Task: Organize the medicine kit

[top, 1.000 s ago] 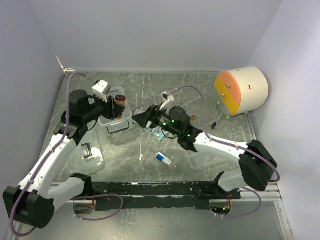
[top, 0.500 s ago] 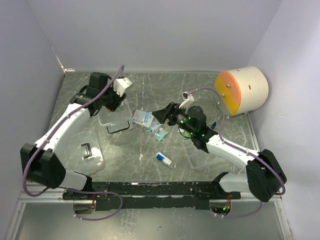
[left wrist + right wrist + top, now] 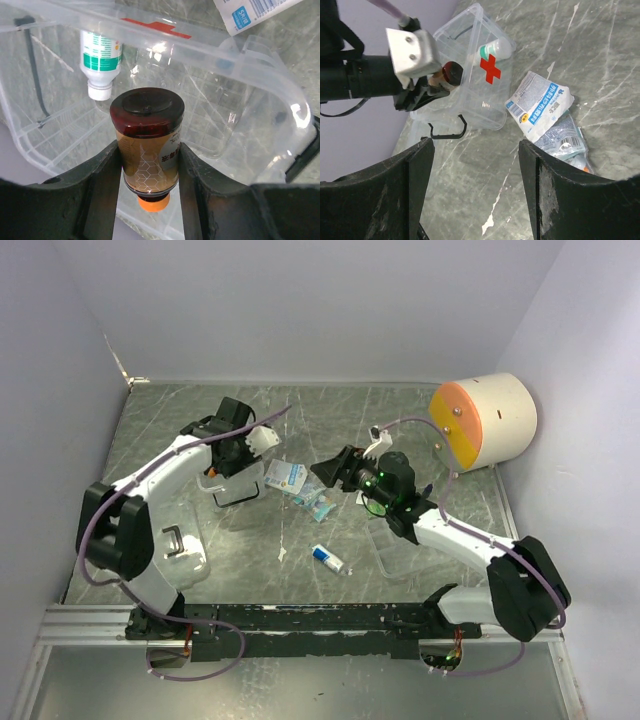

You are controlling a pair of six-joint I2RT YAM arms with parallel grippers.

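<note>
Though partly spread, left end effector (image 3: 149, 152) clamps amber bottle (image 3: 147, 127).

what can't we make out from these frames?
- Brown bottle: left wrist view, steep angle hides most of its label.
- White bottle: left wrist view, far end lost behind the box rim.
- Packet: left wrist view, cut by top edge.
- Small tube: top view, too small to read.

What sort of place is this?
Probably a robot lab cell: left arm and right arm bolted to a rail, plain walls boxing in the tabletop, a staged medicine kit.
</note>
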